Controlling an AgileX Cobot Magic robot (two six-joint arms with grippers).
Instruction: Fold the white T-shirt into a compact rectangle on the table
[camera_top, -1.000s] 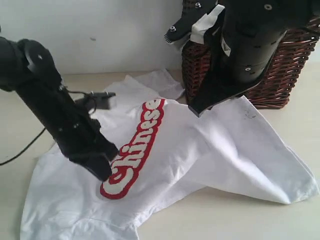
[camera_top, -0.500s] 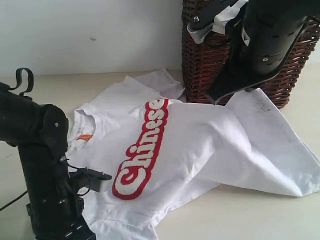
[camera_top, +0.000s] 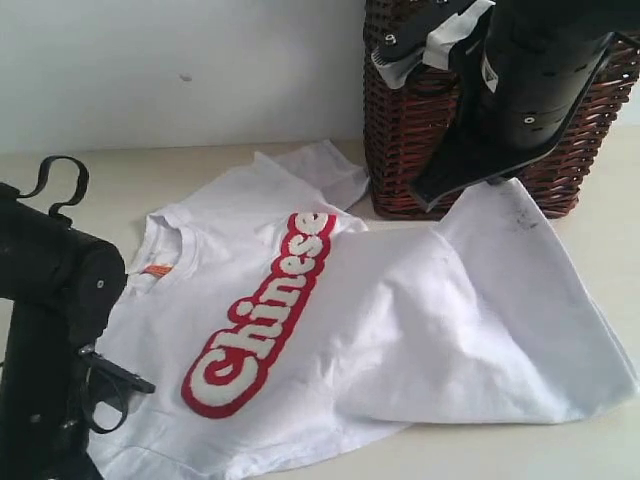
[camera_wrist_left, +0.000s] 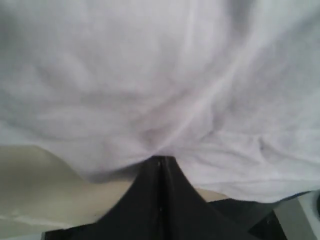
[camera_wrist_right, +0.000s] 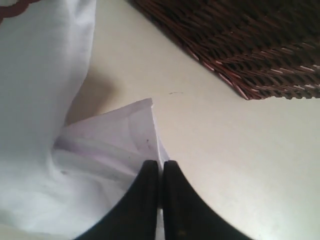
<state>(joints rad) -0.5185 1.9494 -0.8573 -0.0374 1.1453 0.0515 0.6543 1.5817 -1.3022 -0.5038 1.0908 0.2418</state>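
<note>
The white T-shirt (camera_top: 400, 300) lies spread on the table (camera_top: 100, 180), front side up, with "Chinese" on a red band (camera_top: 265, 310) and an orange neck tag (camera_top: 156, 270). My left arm (camera_top: 50, 320) stands at the shirt's near left edge, its fingertips hidden in the exterior view. In the left wrist view my left gripper (camera_wrist_left: 160, 160) is shut on a pinch of the white T-shirt (camera_wrist_left: 150, 90). My right gripper (camera_top: 427, 200) hangs in front of the basket, and in the right wrist view it (camera_wrist_right: 161, 164) is shut on a corner of the shirt (camera_wrist_right: 115, 140), lifted well off the table.
A dark brown wicker basket (camera_top: 410, 140) stands at the back right, close behind my right gripper. A white wall runs along the back of the table. Bare table (camera_top: 560, 450) shows in front of the shirt at the right.
My left arm has pulled back to the near left, dragging the shirt that way and spreading it flatter. My right gripper shifted a little to the right with its corner.
</note>
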